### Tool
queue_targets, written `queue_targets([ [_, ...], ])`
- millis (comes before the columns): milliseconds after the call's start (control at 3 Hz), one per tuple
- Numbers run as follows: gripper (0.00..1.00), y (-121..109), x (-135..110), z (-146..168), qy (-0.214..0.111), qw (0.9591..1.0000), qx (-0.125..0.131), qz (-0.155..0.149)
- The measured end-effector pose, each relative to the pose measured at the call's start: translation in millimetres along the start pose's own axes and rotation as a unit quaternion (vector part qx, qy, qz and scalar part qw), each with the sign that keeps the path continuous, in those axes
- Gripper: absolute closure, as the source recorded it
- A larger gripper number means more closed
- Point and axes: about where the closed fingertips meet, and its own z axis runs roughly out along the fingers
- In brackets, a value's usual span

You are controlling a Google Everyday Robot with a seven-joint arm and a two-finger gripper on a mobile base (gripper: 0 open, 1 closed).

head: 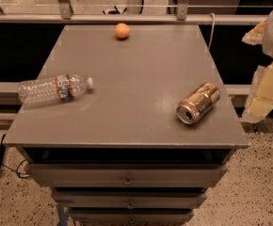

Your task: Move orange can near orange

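The orange can (198, 102) lies on its side at the right front of the grey cabinet top (136, 69), its silver top facing the front left. The orange (122, 30) sits at the far edge of the top, near the middle, well apart from the can. My gripper (265, 94) hangs at the right edge of the view, beyond the cabinet's right side and to the right of the can, not touching it.
A clear plastic water bottle (54, 88) lies on its side at the left of the top, overhanging the left edge. Drawers (127, 178) are below the front edge. A rail (127, 18) runs behind the cabinet.
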Motion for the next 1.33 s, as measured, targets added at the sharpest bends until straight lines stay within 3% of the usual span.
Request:
queue_targets([
  [333, 0.00, -1, -1, -1, -0.003, 1.0000, 0.005, -0.004],
  [667, 0.00, -10, -8, 20, -0.021, 0.9988, 0.003, -0.044],
  [1000, 0.00, -27, -22, 60, -0.058, 0.9916, -0.008, -0.116],
  [1333, 0.00, -39, -26, 98, -0.074, 0.9796, -0.032, -0.184],
])
